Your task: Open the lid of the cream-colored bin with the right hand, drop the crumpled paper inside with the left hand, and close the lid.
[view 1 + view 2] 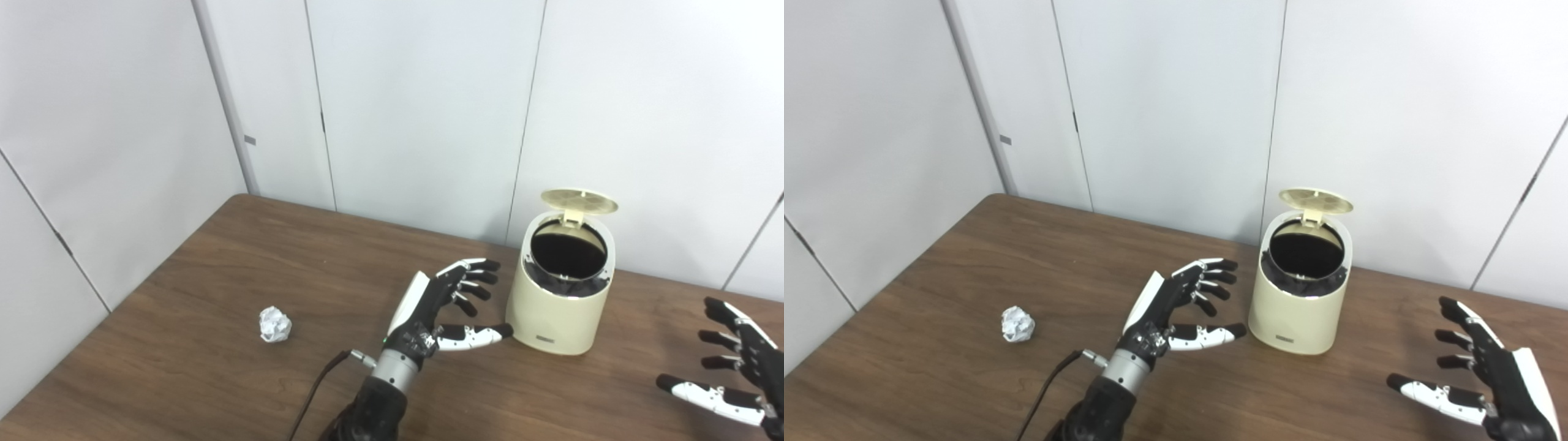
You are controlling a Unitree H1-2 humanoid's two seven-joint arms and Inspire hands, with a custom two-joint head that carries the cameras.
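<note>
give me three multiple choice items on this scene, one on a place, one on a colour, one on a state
1. Where is the crumpled paper?
A. inside the bin
B. on the table, left of the left hand
C. in the right hand

2. What colour is the bin?
A. cream
B. blue
C. red

3. How is the bin's lid?
A. shut flat
C. lying on the table
B. raised open

Answers:
1 B, it lies on the wooden table, apart from the left hand.
2 A, its body is cream with a dark inside.
3 B, the lid stands up behind the dark opening.
</note>
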